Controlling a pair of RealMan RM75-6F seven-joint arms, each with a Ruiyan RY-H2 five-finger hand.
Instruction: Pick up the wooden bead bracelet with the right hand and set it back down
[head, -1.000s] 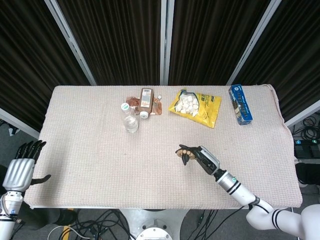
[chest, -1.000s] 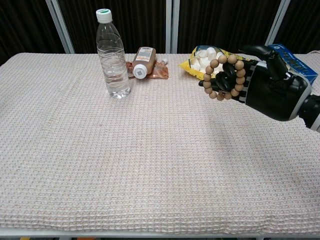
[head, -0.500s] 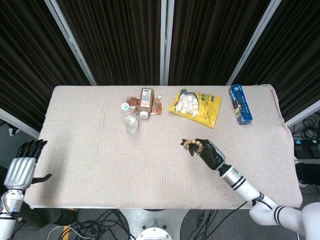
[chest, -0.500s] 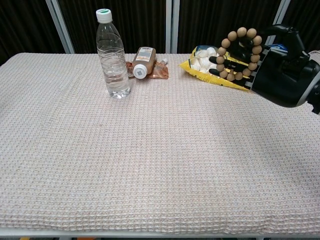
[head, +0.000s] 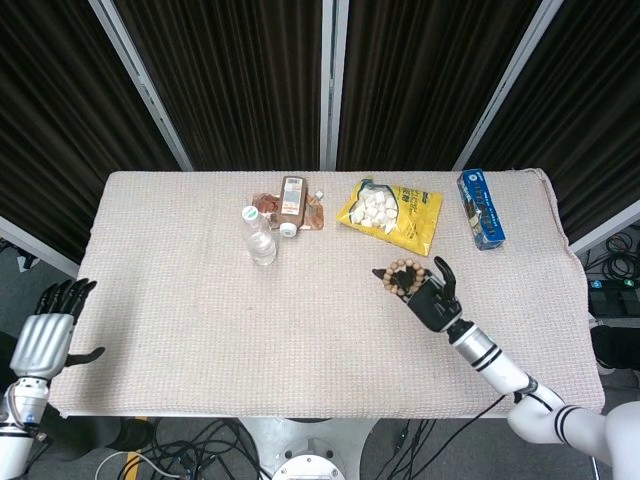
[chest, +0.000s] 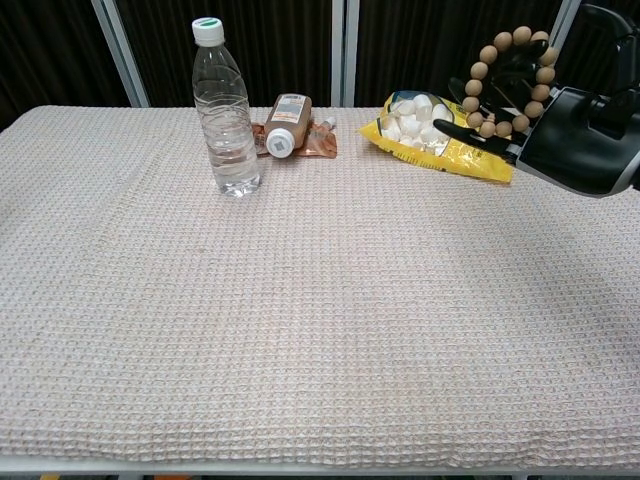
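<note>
The wooden bead bracelet (head: 402, 275) (chest: 508, 78) is a ring of tan beads, held up off the table by my right hand (head: 430, 296) (chest: 575, 130). The black hand grips it at its fingertips, well above the cloth, near the yellow snack bag. My left hand (head: 45, 335) hangs off the table's left edge with its fingers apart and nothing in it; the chest view does not show it.
A clear water bottle (head: 260, 238) (chest: 227, 110) stands at the back centre-left beside a lying brown bottle (head: 291, 200) (chest: 286, 122). A yellow marshmallow bag (head: 392, 214) (chest: 438, 136) and a blue box (head: 480, 208) lie at the back right on the beige woven cloth (head: 200, 330).
My right hand has lifted the bracelet higher and carried it to the right and toward the back of the table. The left hand has barely moved.
</note>
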